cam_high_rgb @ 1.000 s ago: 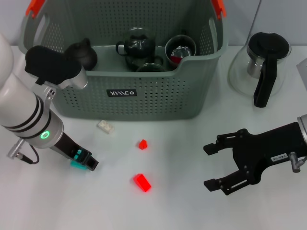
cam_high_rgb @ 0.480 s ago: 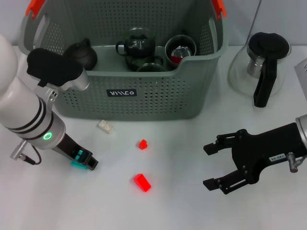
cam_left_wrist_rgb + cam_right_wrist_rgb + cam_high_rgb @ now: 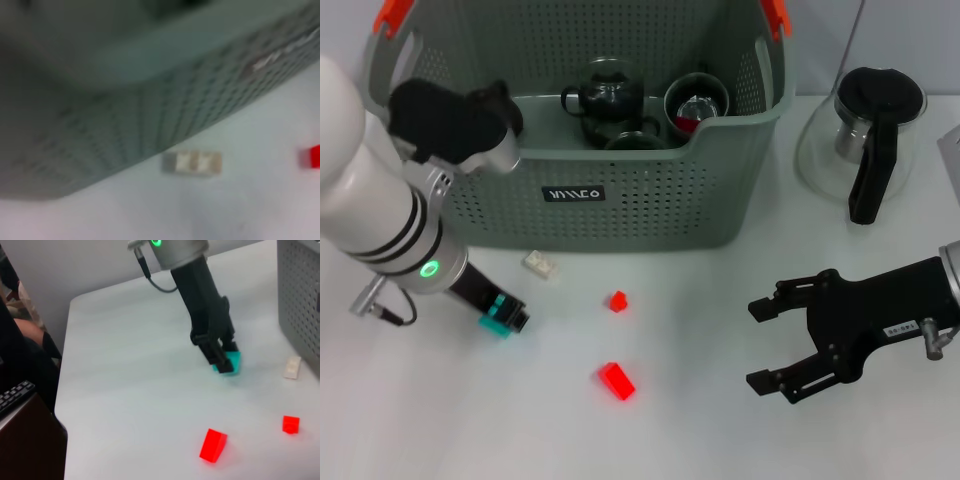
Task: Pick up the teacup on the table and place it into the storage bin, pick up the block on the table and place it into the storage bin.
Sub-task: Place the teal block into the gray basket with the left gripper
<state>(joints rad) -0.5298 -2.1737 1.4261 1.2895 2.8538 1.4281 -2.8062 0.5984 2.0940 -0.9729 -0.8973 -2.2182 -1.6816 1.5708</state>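
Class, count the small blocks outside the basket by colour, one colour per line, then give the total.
Red blocks: 2, a larger one and a smaller one
White block: 1
Teal block, in the left claw: 1
Total: 4

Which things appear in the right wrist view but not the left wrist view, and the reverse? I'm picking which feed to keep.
Only the right wrist view shows the left end effector shut on a teal block, plus the larger red block. The left wrist view shows nothing the other lacks; it only sees more of the storage bin wall. Both show the bin, the white block beside it, and a small red block.
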